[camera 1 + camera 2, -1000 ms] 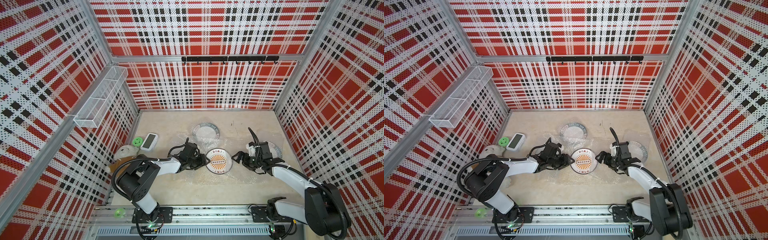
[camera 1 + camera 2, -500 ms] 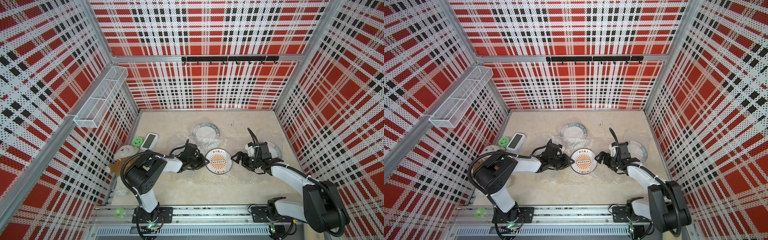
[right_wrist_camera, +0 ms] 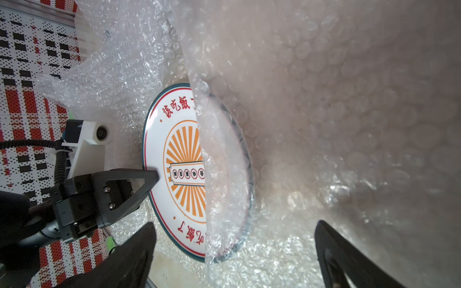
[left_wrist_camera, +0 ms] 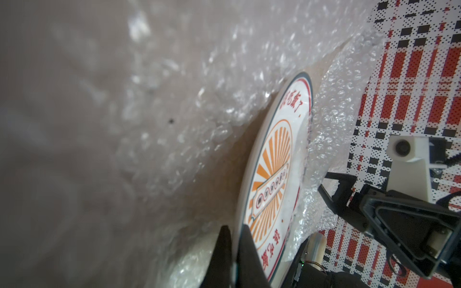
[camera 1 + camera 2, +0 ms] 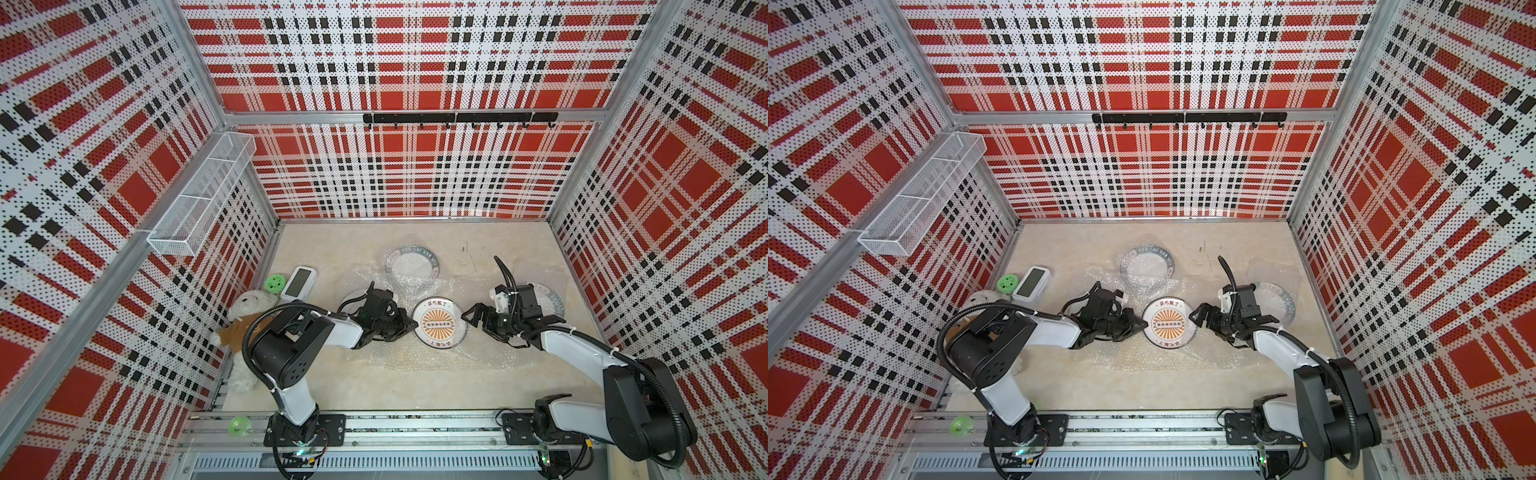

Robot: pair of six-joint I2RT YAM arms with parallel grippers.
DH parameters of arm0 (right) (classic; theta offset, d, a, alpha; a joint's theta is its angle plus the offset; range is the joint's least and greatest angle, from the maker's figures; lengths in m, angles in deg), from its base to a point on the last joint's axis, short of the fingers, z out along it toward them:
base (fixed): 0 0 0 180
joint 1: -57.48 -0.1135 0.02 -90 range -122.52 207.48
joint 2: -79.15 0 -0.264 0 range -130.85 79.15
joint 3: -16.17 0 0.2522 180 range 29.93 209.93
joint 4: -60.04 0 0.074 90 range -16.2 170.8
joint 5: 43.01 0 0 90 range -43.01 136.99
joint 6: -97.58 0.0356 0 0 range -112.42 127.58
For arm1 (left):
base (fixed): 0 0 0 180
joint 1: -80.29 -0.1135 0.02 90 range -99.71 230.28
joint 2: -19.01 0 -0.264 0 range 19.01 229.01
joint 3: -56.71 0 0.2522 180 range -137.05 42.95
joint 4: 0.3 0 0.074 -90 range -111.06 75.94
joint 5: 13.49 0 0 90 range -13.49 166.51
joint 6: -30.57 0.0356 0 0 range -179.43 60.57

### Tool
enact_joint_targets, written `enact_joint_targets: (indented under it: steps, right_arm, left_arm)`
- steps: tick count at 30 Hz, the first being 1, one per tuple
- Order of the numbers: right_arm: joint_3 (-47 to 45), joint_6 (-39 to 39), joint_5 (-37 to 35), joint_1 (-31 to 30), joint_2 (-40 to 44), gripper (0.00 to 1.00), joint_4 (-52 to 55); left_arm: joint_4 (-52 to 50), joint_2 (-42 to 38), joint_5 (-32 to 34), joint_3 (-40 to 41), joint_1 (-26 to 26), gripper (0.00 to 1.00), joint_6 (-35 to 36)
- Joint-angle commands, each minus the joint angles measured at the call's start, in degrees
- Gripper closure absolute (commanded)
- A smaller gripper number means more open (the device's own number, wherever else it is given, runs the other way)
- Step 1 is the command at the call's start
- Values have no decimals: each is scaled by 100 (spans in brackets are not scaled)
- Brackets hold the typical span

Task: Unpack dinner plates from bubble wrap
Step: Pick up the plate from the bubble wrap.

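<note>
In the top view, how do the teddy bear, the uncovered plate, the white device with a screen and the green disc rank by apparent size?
Largest to smallest:
1. teddy bear, partly hidden by the left arm
2. uncovered plate
3. white device
4. green disc
All lie at the same level, so nearness hardly matters.

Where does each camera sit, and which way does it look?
Top views: high up front, looking down into the booth; both arms, left gripper and right gripper flanking the unwrapped plate.
Left wrist: on the left arm, looking along its shut fingers pinching the plate's rim.
Right wrist: on the right arm, looking past its open fingers at bubble wrap partly over the plate.
Shared: both wrist views show plate and opposite gripper.
</note>
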Motion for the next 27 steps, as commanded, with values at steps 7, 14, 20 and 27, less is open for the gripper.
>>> enact_joint_targets:
  steps: [7, 14, 20, 27]
  right_arm:
    - [16, -20, -180, 34, -203, 0, -224]
    - [-170, 213, 29, 37, -746, 0, -841]
    - [-277, 388, 69, 21, -938, 0, -1183]
    - [-414, 742, 182, -192, -993, 0, -1736]
  left_arm:
    - [-368, -1207, 52, 621, -22, 100, -159]
    - [-2404, -2730, 497, 437, -296, 100, 465]
    - [-3415, -3779, 133, 272, -1180, 100, 693]
    - [-4168, -4230, -239, -644, -1619, 100, 1010]
